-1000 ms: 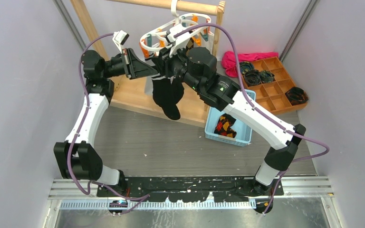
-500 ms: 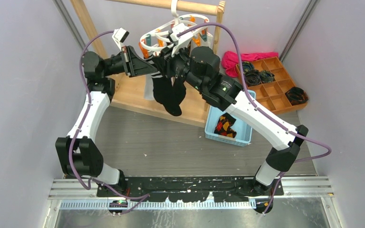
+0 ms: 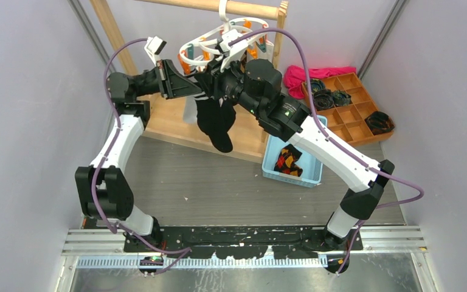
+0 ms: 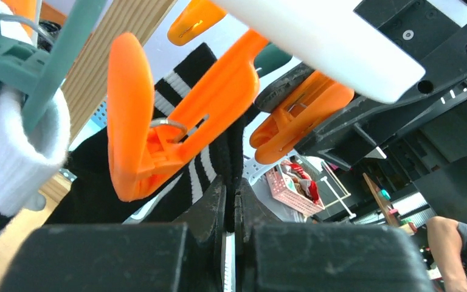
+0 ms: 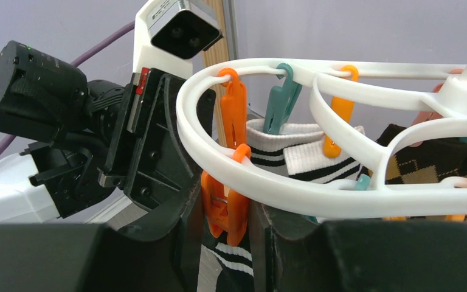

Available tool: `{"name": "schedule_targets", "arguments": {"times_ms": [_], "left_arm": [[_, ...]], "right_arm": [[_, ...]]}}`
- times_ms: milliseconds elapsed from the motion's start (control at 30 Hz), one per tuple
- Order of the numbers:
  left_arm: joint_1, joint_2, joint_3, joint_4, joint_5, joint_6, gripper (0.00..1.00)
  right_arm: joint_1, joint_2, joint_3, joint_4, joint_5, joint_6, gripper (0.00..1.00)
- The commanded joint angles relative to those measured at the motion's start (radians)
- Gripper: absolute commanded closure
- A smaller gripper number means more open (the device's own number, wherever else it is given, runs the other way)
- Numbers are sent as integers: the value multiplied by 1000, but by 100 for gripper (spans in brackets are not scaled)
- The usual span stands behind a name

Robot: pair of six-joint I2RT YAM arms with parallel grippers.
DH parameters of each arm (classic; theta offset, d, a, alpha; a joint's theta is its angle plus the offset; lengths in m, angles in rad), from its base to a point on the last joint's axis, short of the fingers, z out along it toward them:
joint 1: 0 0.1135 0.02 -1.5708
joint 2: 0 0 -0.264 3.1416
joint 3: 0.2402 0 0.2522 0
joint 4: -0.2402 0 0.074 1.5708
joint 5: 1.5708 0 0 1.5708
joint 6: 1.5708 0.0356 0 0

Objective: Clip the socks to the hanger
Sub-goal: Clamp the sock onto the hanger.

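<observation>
My left gripper (image 4: 230,210) is pinched on the black sock (image 3: 214,118), upper middle of the top view, and my right gripper (image 5: 225,228) is squeezing 1 orange clip (image 5: 224,207) on the hanger (image 5: 340,190).

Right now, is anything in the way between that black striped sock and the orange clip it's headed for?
Nothing visible does. The left gripper pinches the sock by its striped cuff right by the orange clip, and the right gripper clasps that same clip on the hanger.

Smooth white plastic hanger (image 5: 292,190), glossy orange plastic clip (image 5: 224,210) — matt black knit sock (image 3: 216,120).
</observation>
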Motion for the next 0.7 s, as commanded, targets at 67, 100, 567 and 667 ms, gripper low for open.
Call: {"name": "schedule_targets", "arguments": {"times_ms": [67, 100, 567, 667], "left_arm": [[7, -221, -131, -326, -191, 495, 100], [7, -283, -130, -570, -243, 704, 100], [-166, -736, -331, -1074, -1002, 1393, 100], [-253, -811, -402, -1035, -1209, 1436, 100]], "right_arm": [[-4, -45, 22, 41, 48, 45, 89], [-3, -46, 22, 41, 55, 47, 89], [-3, -38, 25, 31, 128, 97, 89], [-3, -42, 16, 37, 143, 109, 89]]}}
